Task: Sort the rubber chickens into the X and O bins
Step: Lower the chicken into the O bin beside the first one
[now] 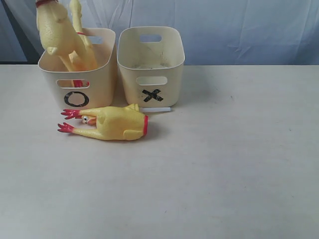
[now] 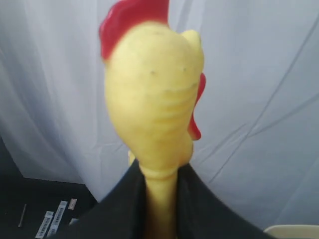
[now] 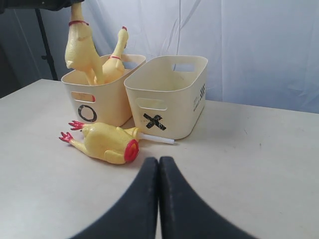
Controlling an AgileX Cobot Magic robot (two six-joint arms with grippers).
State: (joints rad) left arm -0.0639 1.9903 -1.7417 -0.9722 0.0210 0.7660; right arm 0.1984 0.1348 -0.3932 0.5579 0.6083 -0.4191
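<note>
Leftmost, O bin (image 1: 50, 84) with two rubber chickens: first chicken (image 1: 55, 35) hung head-up, legs dipping inside, neck pinched by the left gripper (image 2: 160, 199); second chicken (image 1: 76, 12) standing in the bin behind it, neck rising above the rim. Just in front, on the table (image 1: 224, 174), third chicken (image 1: 112, 124) lying sideways, feet leftward. Just beside, X bin (image 1: 172, 84), floor in plain view; white stick (image 1: 155, 109) at its base. Right gripper (image 3: 158, 167) pressed together, facing both bins.
</note>
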